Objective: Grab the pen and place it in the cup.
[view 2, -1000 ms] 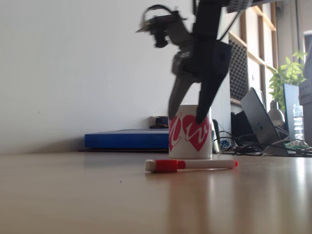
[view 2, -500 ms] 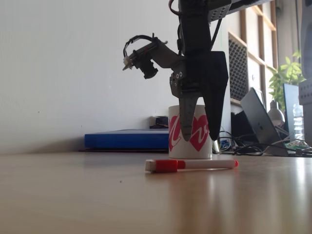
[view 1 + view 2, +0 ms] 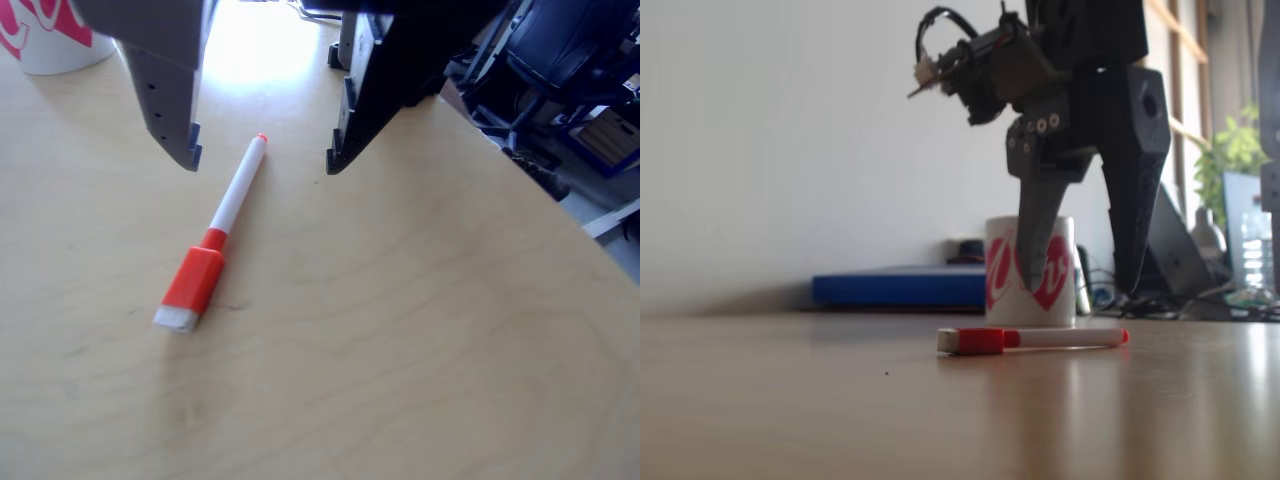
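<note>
White pen lies on the table under the spread-open pincer, untouched

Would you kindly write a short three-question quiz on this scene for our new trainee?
1. True or false: the pen lies flat on the table.
2. Are the gripper fingers open or shut?
3. Multiple choice: the cup stands (a) on its side, (b) upright behind the pen, (c) in the gripper.

Key: 1 true; 2 open, either side of the pen's tip end and above it; 3 b.
</note>
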### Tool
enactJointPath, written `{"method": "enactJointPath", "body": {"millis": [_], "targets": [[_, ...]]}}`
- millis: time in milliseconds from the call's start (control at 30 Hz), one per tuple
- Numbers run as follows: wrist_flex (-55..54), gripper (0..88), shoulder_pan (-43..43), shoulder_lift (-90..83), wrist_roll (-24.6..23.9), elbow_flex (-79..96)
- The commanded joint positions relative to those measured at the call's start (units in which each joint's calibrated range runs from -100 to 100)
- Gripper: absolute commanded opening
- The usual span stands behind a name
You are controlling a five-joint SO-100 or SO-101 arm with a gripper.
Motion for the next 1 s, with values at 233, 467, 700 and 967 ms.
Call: {"method": "enactJointPath", "body": {"millis": [233,467,700,967], "targets": [[-13.88,31.5,1.1,-0.06,0.51,6.82],[-14.83,30.8,4.52,0.19,0.56,7.54],[-10.7,31.4,4.77,6.0,0.56,3.38],[-6.91,30.0,4.86,11.14,0.51,-1.15]]}}
